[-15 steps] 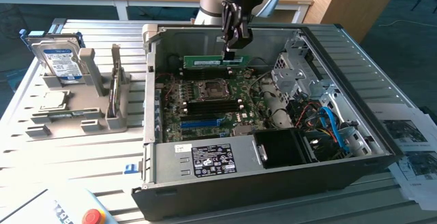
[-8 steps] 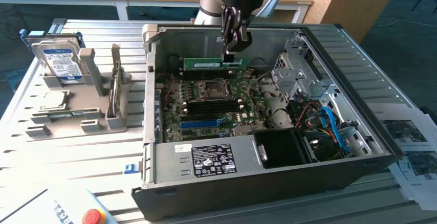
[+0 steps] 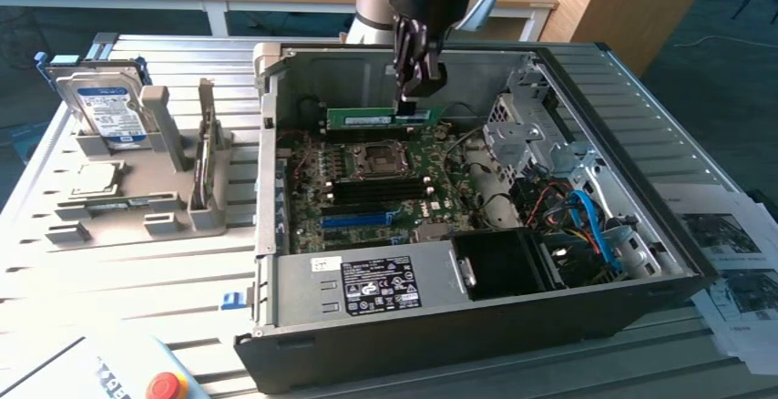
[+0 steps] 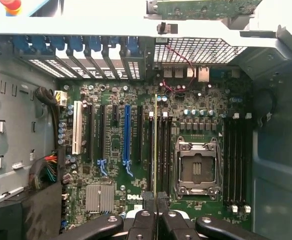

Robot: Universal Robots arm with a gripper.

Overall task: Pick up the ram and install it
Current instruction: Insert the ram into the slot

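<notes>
The ram [image 3: 377,118] is a thin green stick with a white label, held level above the far part of the large green motherboard [image 3: 377,185] inside the open computer case [image 3: 486,331]. My gripper [image 3: 414,98] comes straight down from above and is shut on the ram's end at the exterior view's right. In the wrist view the ram [image 4: 155,145] appears edge-on as a thin line running away from my gripper [image 4: 155,212]. It hangs over the black memory slots [image 4: 161,150] beside the CPU socket [image 4: 196,167]. Whether it touches a slot I cannot tell.
A grey tray [image 3: 134,212] at the exterior view's left holds a hard drive [image 3: 107,107], an upright card [image 3: 204,144] and a chip [image 3: 97,179]. The power supply [image 3: 364,285], drive cage [image 3: 535,135] and blue cables [image 3: 596,226] crowd the case. A long blue slot [image 4: 126,135] lies nearby.
</notes>
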